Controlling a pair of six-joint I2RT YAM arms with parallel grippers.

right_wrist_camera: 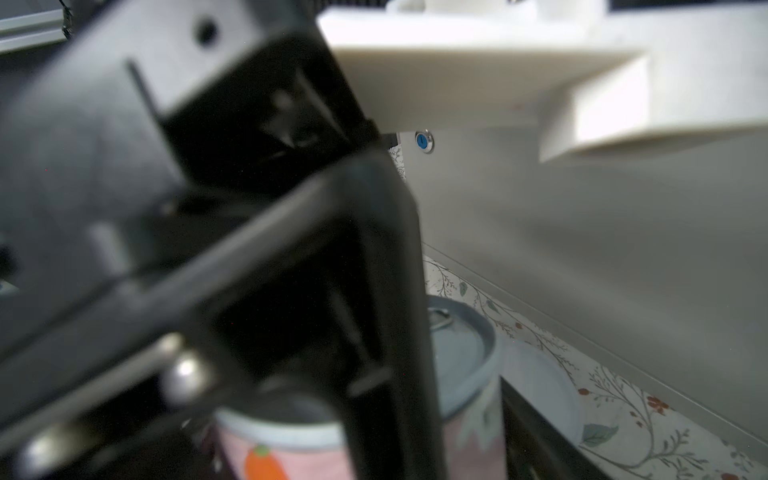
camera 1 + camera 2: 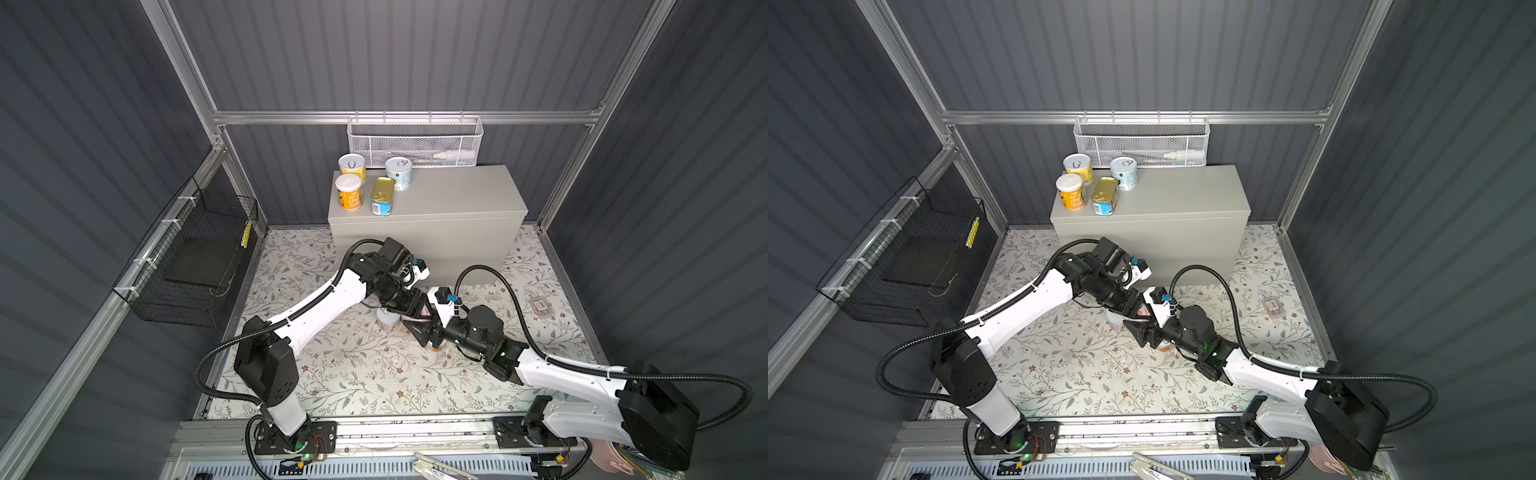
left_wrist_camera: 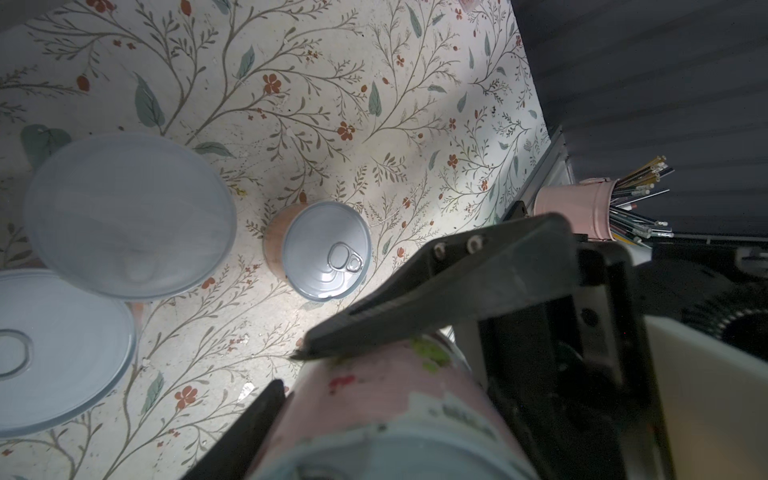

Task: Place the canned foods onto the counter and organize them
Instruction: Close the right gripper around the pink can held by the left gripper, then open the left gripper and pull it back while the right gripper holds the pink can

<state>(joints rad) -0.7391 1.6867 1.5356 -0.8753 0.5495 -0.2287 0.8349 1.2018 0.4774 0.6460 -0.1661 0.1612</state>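
Pink can (image 3: 386, 399) sits pinched between your left gripper's (image 3: 286, 370) fingers. Your right gripper (image 2: 417, 328) crowds in against it, and its fingers are spread open. An orange can (image 3: 320, 249) and two others stand on the mat (image 3: 332, 104) beyond. Four tins (image 2: 383, 195) stand on the counter (image 2: 457, 199).

White link shells (image 2: 328, 299), black joint housings (image 2: 266, 365), black corrugated cables (image 2: 478, 267), small green lights (image 2: 504, 353).
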